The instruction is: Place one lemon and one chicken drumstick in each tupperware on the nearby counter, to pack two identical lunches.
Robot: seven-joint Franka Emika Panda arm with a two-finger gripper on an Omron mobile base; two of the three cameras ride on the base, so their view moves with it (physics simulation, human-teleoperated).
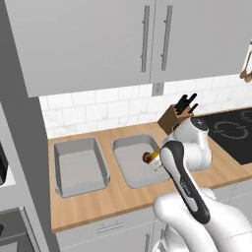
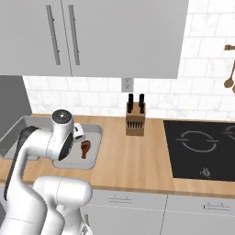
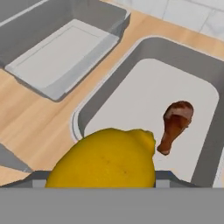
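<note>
Wooden butcher-block surface (image 1: pixel 123 197) carries two grey tupperware; the right one (image 3: pixel 109 94) already has a chicken drumstick (image 3: pixel 175 126) lying in it, the left tupperware (image 1: pixel 78 167) is bare. Hand (image 1: pixel 158 158) holds a lemon (image 3: pixel 107 162) above the right container; best lowered near the floor beside the drumstick before letting go, so it doesn't roll

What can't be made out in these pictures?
- Fingertips of the hand: hand view, covered by the lemon.
- Near end of the right tupperware: left base view, behind the arm.
- Left tupperware: right base view, cut by the arm and frame edge.
- Hob: cut off at the right edge.
</note>
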